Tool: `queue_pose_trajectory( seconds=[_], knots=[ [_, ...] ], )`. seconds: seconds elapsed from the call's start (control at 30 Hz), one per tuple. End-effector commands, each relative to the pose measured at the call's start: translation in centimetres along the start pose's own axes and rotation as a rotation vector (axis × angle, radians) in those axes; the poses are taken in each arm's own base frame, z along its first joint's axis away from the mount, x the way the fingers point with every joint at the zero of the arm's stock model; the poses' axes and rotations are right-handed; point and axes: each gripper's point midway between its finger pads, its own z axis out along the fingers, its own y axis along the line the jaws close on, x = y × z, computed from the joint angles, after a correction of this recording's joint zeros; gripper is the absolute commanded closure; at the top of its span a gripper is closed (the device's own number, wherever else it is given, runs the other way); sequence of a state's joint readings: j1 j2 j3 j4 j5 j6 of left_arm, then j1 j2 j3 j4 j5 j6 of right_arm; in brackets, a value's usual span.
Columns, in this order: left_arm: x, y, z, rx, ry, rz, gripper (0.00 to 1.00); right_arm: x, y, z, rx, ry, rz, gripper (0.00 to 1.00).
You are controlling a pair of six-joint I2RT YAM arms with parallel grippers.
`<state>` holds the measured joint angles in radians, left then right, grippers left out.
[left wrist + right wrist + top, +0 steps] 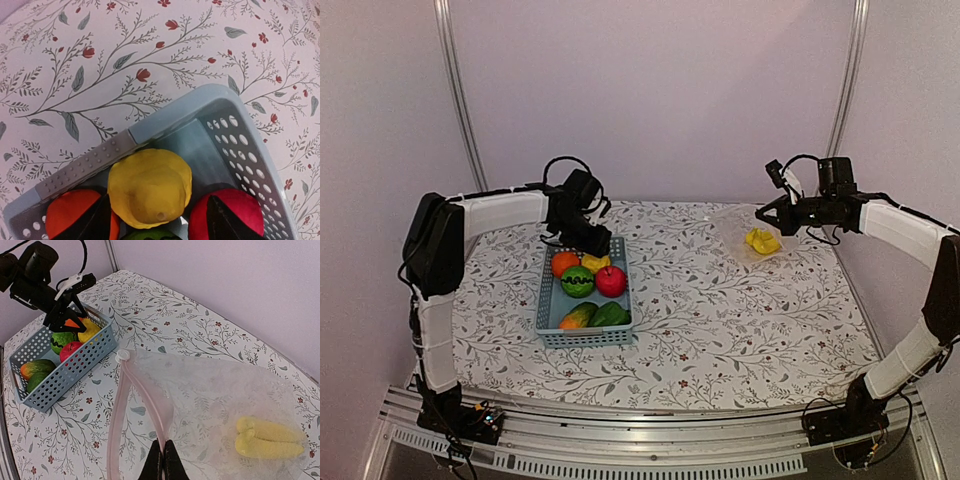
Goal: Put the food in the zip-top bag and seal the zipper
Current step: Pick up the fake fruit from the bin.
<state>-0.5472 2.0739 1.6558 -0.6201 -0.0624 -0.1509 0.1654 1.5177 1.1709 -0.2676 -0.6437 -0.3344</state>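
Observation:
The zip-top bag (pixel 220 390) lies at the far right of the table (pixel 720 320) with a yellow banana (pixel 270 438) inside; both show in the top view, bag (pixel 740 222) and banana (pixel 762 241). My right gripper (pixel 163 460) is shut on the upper zipper (pixel 150 400) strip and holds the mouth apart. The rest of the food sits in the basket (pixel 548 318): orange (pixel 65 210), yellow piece (pixel 150 187), red apple (pixel 197 220). My left gripper (pixel 159 200) is open, with its fingers (pixel 95 225) on either side of the yellow piece.
The light blue lattice basket (pixel 200 100) also holds a round green piece (pixel 577 282), an orange-green piece (pixel 577 316) and a dark green piece (pixel 610 315). A white slider (pixel 122 355) sits at the zipper's far end. Walls close in behind and on both sides.

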Motion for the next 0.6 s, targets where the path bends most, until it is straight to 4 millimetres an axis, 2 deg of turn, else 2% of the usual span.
queue_pose_trajectory(
  seconds=[0.0,0.2,0.57],
  knots=[
    [0.03,-0.76,0.68,-0.013,0.014,0.017,0.36,0.14,0.73,-0.22,-0.022,0.001,-0.006,1.0],
    [-0.26,-1.04,1.01,-0.028,0.01,0.042,0.43,0.19,0.68,-0.2,-0.023,0.002,-0.008,1.0],
    [-0.11,-0.72,0.69,-0.059,0.014,0.057,0.72,0.23,0.71,-0.18,-0.025,0.004,-0.007,1.0]
  ],
)
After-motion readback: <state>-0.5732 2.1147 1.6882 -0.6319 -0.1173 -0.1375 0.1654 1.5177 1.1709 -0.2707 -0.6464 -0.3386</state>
